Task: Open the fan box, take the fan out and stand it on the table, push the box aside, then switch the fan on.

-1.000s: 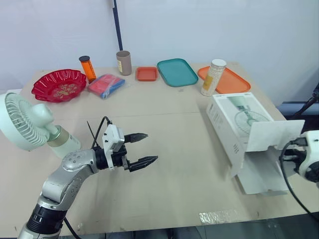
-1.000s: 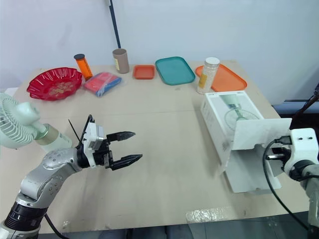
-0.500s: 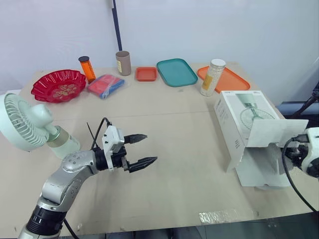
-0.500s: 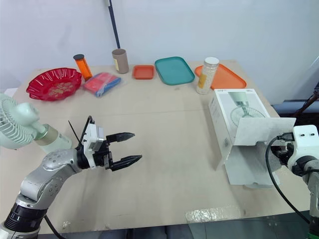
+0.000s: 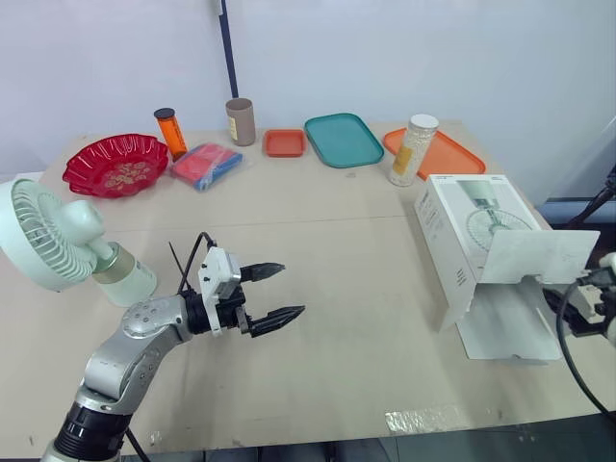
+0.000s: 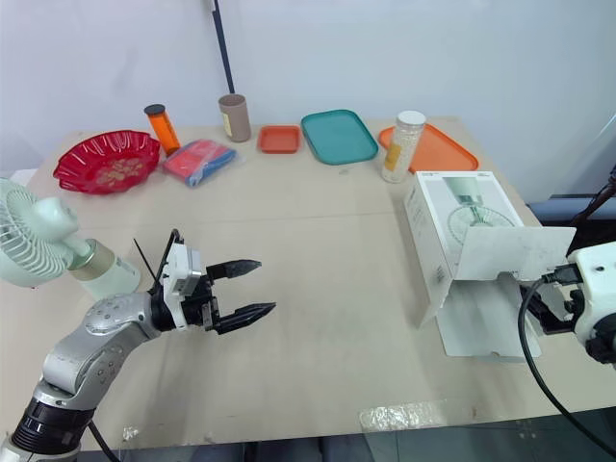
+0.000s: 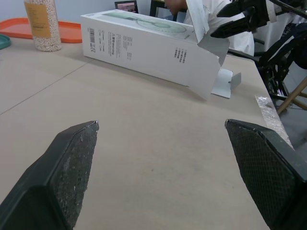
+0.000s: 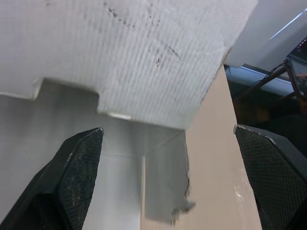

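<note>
A pale wooden surface (image 5: 337,250) is seen from the robot's head. The left gripper (image 5: 291,291) hovers over it at about 7 o'clock. Its 2 black jaws are spread wide, holding nothing and touching nothing, with the tips aimed toward 3 o'clock.

The right gripper (image 8: 168,130) is at the surface's edge at about 4 o'clock. Its wrist view shows its jaws spread wide too, with the underside of a raised flap (image 5: 534,258) just ahead of them. Whether a jaw touches that flap cannot be told.

The fan box (image 5: 470,226) is white, printed with a fan picture, and lies on its side at 3 o'clock. Its long axis runs roughly from 11 o'clock to 5 o'clock. The open end points toward 5 o'clock, at the right gripper. The raised flap stands over the opening, and a lower flap (image 5: 505,332) lies flat on the surface beneath it.

The fan (image 5: 48,236) stands upright on its pale base at 9 o'clock, at the surface's edge, well apart from the box. Its round white grille is on the outer side, and the rounded housing behind it is toward the middle of the surface.

These things lie along the far side, from 10 o'clock to 2 o'clock:
- a red bowl (image 5: 114,164)
- an orange bottle (image 5: 169,131)
- a blue and red packet (image 5: 205,164)
- a brown cup (image 5: 240,120)
- a small orange tray (image 5: 285,142)
- a teal tray (image 5: 342,140)
- a jar of pale grains (image 5: 412,149), just beside a large orange tray (image 5: 454,156)
</note>
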